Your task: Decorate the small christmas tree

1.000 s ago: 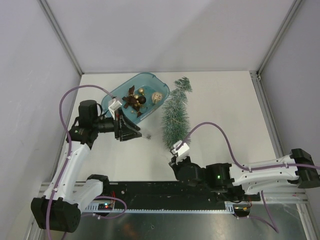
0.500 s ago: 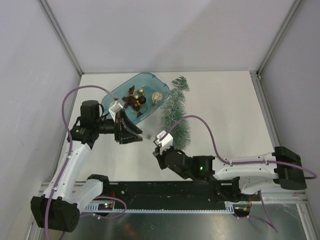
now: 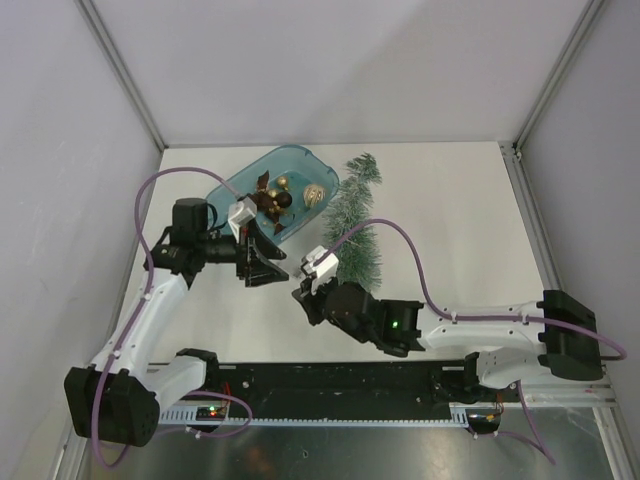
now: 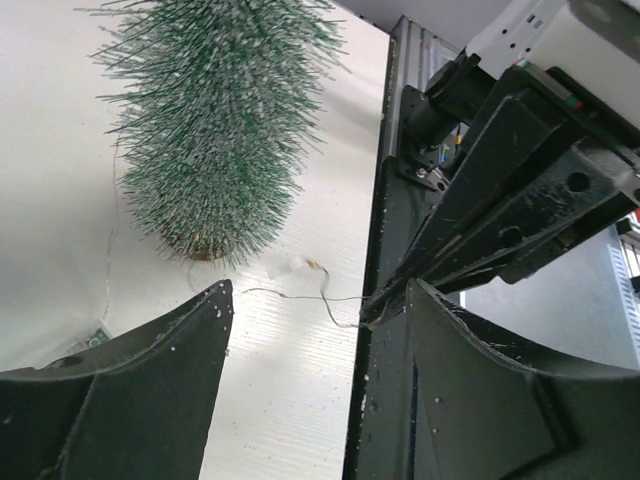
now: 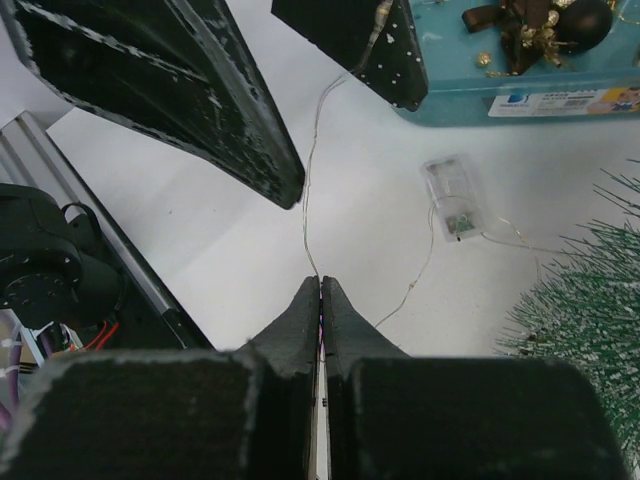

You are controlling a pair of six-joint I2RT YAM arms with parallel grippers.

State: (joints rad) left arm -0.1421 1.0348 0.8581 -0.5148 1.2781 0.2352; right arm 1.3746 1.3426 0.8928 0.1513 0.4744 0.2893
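"Where's the small christmas tree (image 3: pixel 350 235) right now?"

"Standing upright on the table (image 3: pixel 450 200), just right of the teal tub (image 3: pixel 228 186)."

"And the grippers?"

"Right gripper (image 5: pixel 320 285) is pinched tight on the thin light wire (image 5: pixel 310 200), near the tree. Left gripper (image 4: pixel 320 290) faces it, jaws wide apart. The wire runs up to one finger, though I can't tell if it touches. The clear battery box (image 5: pixel 450 195) lies between tub and tree."
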